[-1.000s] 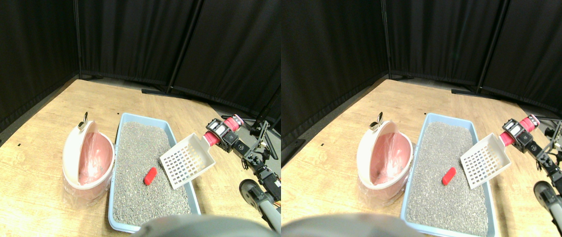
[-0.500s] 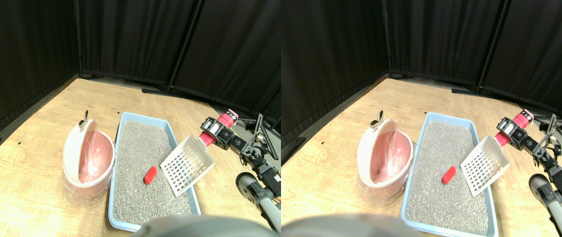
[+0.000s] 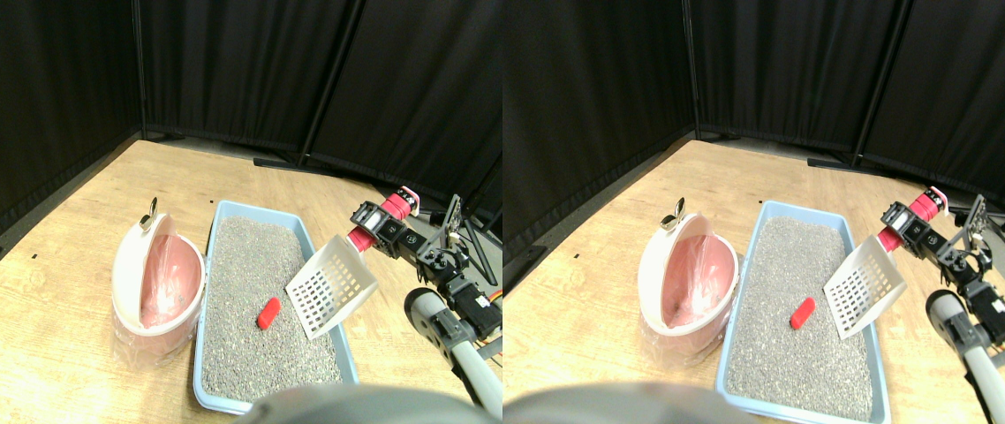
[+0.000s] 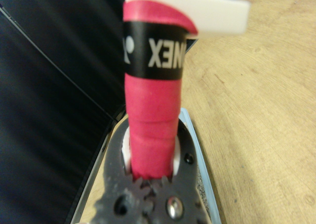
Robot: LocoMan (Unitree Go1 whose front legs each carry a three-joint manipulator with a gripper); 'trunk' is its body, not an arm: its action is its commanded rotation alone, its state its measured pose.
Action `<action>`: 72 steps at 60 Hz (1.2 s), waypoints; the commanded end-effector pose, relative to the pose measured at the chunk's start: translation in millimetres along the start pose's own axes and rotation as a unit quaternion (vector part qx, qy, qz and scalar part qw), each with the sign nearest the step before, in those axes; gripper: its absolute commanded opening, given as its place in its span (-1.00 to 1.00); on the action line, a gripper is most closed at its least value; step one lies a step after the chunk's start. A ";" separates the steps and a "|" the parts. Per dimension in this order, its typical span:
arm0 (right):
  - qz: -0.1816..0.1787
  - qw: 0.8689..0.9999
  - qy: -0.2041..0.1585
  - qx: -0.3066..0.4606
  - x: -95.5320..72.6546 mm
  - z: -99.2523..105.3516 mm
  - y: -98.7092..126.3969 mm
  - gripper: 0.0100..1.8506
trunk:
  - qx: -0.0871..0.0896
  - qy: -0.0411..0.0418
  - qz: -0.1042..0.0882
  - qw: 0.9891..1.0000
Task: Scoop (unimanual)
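Note:
A white slotted scoop point(image 3: 331, 285) hangs tilted over the right side of the blue litter tray point(image 3: 213, 231), its front edge low and close to the grey litter. My right gripper point(image 3: 376, 230) is shut on the scoop's red wrapped handle point(image 3: 386, 215). The wrist view shows the handle point(image 4: 153, 110) clamped on both sides by the grey jaws of the gripper point(image 4: 152, 157). A small red piece point(image 3: 268, 313) lies on the litter just left of the scoop's front edge. A pink bin point(image 3: 158, 283) with a clear liner stands against the tray's left side.
The tray and bin sit on a wooden floor point(image 3: 52, 265) enclosed by black curtains point(image 3: 229, 71). A metal clip point(image 3: 149, 216) sticks up from the bin's far rim. Dark stand legs point(image 3: 465, 231) lie behind my arm at the right.
My arm has swung left toward the tray. The scoop has tipped steeper, handle raised and moved left, front edge still low over the litter. The red piece has not moved.

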 end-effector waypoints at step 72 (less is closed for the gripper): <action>0.126 0.983 0.011 0.137 28.2 -15.3 130.1 -0.93 | -0.026 0.032 0.045 0.998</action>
